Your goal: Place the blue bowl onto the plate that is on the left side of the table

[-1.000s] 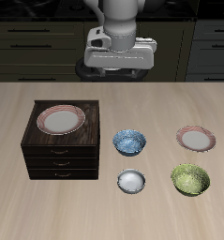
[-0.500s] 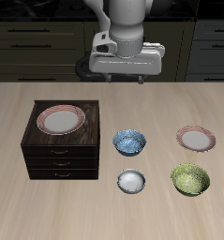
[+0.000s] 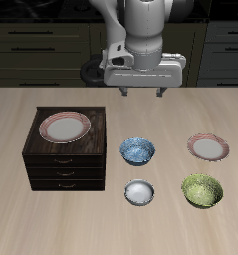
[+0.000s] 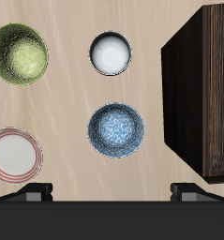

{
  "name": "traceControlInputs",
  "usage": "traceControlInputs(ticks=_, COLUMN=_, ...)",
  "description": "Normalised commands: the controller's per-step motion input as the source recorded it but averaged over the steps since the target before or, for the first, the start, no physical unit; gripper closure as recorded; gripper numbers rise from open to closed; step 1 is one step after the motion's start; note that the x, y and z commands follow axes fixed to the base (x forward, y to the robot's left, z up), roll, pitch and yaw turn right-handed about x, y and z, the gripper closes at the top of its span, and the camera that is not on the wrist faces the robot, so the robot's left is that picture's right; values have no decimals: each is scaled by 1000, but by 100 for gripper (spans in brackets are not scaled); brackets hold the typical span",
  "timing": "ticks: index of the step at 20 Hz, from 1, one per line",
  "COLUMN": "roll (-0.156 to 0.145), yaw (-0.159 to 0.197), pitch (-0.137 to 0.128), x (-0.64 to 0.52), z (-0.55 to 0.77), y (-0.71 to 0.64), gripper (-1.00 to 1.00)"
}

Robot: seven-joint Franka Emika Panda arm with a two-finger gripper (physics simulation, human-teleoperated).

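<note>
One blue bowl [image 3: 137,151] sits upright on the wooden bench [image 3: 111,110], mouth up, round with no long axis, its inside mottled blue and white. Just beside it stands a dark wooden drawer cabinet [image 3: 64,154] carrying a pink-rimmed plate [image 3: 66,127]. A small white bowl [image 3: 138,192] lies nearer the front edge, an olive-green bowl [image 3: 202,190] beside it. The left plate [image 3: 208,147], also pink-rimmed, lies bare. The claw [image 3: 142,92] hangs open, high above, farther back.
</note>
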Motion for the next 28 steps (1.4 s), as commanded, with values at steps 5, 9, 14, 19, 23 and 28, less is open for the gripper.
traceControlInputs(ticks=5, roll=6, yaw=4, pitch=-4, x=150, z=-124, y=171, gripper=-100)
traceControlInputs(ticks=9, roll=16, yaw=13, pitch=23, x=95, z=-259, y=146, gripper=-100)
traceControlInputs(ticks=14, roll=13, yaw=8, pitch=38, x=76, z=-376, y=77, gripper=-100)
traceControlInputs(ticks=19, roll=20, yaw=-12, pitch=30, x=9, z=-374, y=142, gripper=-100)
traceControlInputs(ticks=23, roll=18, yaw=5, pitch=27, x=-29, z=-359, y=146, gripper=-100)
traceControlInputs(ticks=28, roll=7, yaw=25, pitch=22, x=11, z=-341, y=85, gripper=-100)
